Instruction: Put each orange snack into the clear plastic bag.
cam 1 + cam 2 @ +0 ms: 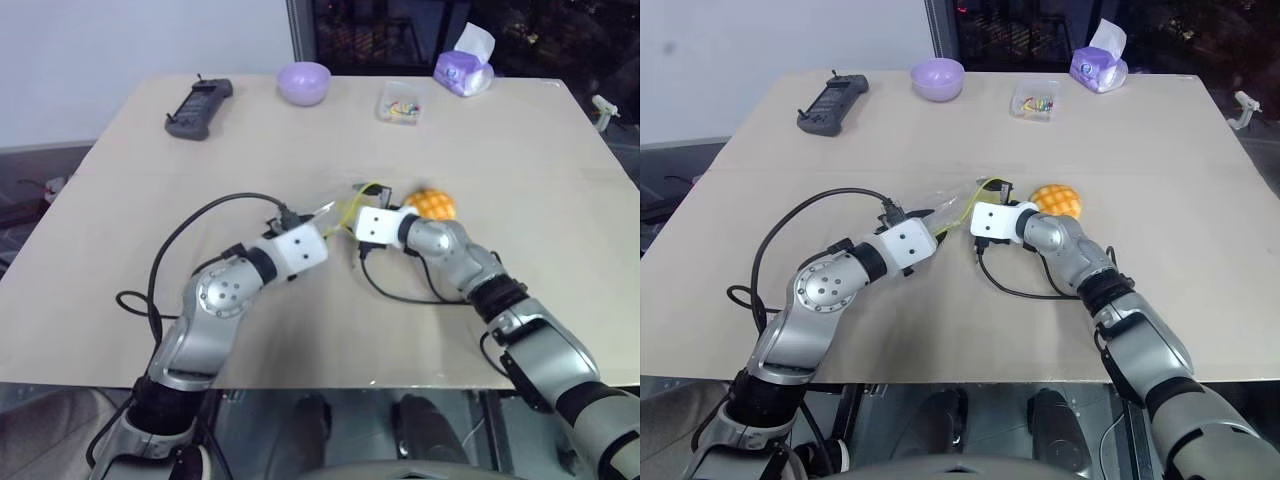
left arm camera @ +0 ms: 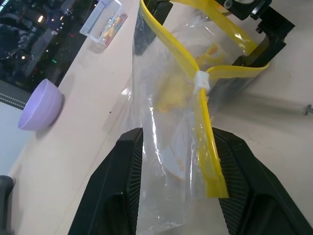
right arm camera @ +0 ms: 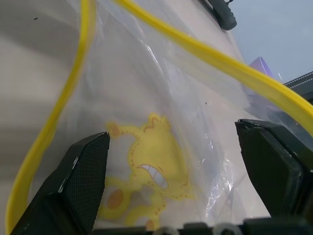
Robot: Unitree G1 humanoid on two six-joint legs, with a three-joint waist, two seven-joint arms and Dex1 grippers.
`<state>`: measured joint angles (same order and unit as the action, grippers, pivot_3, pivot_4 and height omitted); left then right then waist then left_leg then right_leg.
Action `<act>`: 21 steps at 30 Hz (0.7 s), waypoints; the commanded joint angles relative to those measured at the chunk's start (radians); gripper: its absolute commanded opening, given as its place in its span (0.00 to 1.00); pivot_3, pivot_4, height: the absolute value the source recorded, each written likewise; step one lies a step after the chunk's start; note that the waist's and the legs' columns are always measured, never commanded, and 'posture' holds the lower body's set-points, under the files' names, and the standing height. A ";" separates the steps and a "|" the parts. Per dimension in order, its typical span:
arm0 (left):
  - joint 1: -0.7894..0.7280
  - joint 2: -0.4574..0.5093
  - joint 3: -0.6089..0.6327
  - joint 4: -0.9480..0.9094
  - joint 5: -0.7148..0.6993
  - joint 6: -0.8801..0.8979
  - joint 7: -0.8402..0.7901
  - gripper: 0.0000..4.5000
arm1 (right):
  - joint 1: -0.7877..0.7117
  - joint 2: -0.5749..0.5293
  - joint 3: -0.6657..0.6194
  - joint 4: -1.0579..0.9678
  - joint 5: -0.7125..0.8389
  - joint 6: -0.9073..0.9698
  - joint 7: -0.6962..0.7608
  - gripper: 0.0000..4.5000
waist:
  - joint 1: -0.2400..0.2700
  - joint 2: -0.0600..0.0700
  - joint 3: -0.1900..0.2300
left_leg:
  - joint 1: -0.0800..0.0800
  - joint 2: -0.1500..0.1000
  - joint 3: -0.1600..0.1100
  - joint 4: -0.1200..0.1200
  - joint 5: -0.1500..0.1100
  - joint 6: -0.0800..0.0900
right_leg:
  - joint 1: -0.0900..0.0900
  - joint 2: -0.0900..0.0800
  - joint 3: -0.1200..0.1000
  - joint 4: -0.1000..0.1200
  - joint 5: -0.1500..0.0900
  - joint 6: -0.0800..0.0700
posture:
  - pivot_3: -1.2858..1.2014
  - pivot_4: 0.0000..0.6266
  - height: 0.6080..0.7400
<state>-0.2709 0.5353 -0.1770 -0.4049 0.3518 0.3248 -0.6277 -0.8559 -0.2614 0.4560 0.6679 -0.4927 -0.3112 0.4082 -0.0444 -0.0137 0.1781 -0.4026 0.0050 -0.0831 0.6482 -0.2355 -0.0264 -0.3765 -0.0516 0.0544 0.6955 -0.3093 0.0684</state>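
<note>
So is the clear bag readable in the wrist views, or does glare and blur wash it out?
Left wrist view: the clear plastic bag shows pale sheen streaks, but its yellow seal strip stays crisp between the left gripper fingers; the lavender bowl behind is soft. Right wrist view: the film is hazy, though the yellow printed patch reads clearly.

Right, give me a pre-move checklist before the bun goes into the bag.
1. Left tool gripping the clear plastic zip bag with the yellow seal strip: not yet, fingers still closing on the film.
2. Right tool open: ok, fingers stand wide with bag film between them.
3. Bag mouth open: ok, the strip splits in two.
4. Round orange-yellow bun bagged: not ok, it sits on the beige table beside the right wrist.
5. Bun path clear: cannot tell.
</note>
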 commanded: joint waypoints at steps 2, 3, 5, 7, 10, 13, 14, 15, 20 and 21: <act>-0.016 0.005 -0.014 -0.052 0.002 0.008 -0.008 0.08 | 0.011 0.000 0.018 0.001 -0.021 0.011 0.009 1.00 | 0.000 0.000 0.000 | 0.000 0.000 0.000 0.000 0.000 0.000 | 0.000 0.000 0.000 0.000 0.000 0.000 | 0.52 0.24 1.00; -0.015 0.004 -0.014 -0.053 0.001 0.012 -0.008 0.03 | 0.011 0.000 0.018 0.001 -0.021 0.011 0.009 1.00 | 0.000 0.000 0.000 | 0.000 0.000 0.000 0.000 0.000 0.000 | 0.000 0.000 0.000 0.000 0.000 0.000 | 0.52 0.24 1.00; -0.013 0.008 -0.014 -0.055 0.002 0.018 -0.008 0.01 | 0.012 0.002 0.019 0.000 -0.022 0.011 0.008 1.00 | 0.000 0.000 0.000 | 0.000 0.000 0.000 0.000 0.000 0.000 | 0.000 0.000 0.000 0.000 0.000 0.000 | 0.52 0.24 1.00; -0.010 0.011 -0.010 -0.052 0.002 0.022 -0.005 0.01 | 0.014 0.003 0.018 -0.004 -0.023 0.012 0.008 1.00 | 0.000 0.000 0.000 | 0.000 0.000 0.000 0.000 0.000 0.000 | 0.000 0.000 0.000 0.000 0.000 0.000 | 0.52 0.24 1.00; -0.007 0.018 -0.008 -0.036 0.005 0.013 0.003 0.01 | 0.021 0.003 0.010 -0.024 -0.012 0.013 0.022 1.00 | 0.000 0.000 0.000 | 0.000 0.000 0.000 0.000 0.000 0.000 | 0.000 0.000 0.001 0.000 0.000 0.000 | 0.52 0.24 1.00; -0.004 0.023 -0.002 -0.013 0.001 -0.004 0.013 0.01 | 0.034 -0.005 0.002 -0.060 0.003 0.019 0.052 1.00 | 0.000 0.000 0.000 | 0.000 0.000 0.000 0.000 0.000 0.000 | 0.000 0.000 0.001 0.000 0.000 0.000 | 0.52 0.24 1.00; -0.003 0.023 -0.001 -0.009 -0.001 -0.007 0.015 0.01 | 0.036 -0.008 0.002 -0.068 0.005 0.020 0.058 1.00 | 0.000 0.000 0.000 | 0.000 0.000 0.001 0.000 0.000 0.000 | 0.000 0.000 0.001 0.000 0.000 0.000 | 0.52 0.24 1.00; -0.003 0.024 -0.001 -0.007 -0.002 -0.009 0.016 0.01 | 0.039 -0.010 0.001 -0.075 0.006 0.022 0.063 1.00 | 0.000 0.000 0.000 | 0.000 0.000 0.000 0.000 0.000 0.000 | 0.000 0.000 0.001 0.000 0.000 0.000 | 0.52 0.24 1.00; 0.003 0.028 0.006 0.042 -0.022 -0.061 0.028 0.01 | 0.105 -0.067 -0.036 -0.277 0.073 0.091 0.175 1.00 | 0.003 0.000 0.000 | 0.000 0.000 0.000 -0.001 0.000 0.000 | 0.000 0.000 0.001 0.000 0.000 0.000 | 0.52 0.24 1.00; 0.002 0.028 0.006 0.053 -0.023 -0.068 0.033 0.01 | 0.131 -0.083 -0.051 -0.351 0.121 0.134 0.236 1.00 | 0.004 0.000 0.000 | 0.000 0.000 0.000 0.000 0.000 0.000 | 0.000 0.000 0.000 -0.001 0.000 0.000 | 0.52 0.24 1.00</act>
<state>-0.2686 0.5576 -0.1943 -0.3433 0.3317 0.2834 -0.6121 -0.7450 -0.3304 0.4339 0.4199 -0.4334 -0.2220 0.5713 -0.0406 -0.0139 0.1784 -0.4032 0.0051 -0.0832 0.6477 -0.2356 -0.0263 -0.3767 -0.0517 0.0547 0.6947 -0.3093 0.0684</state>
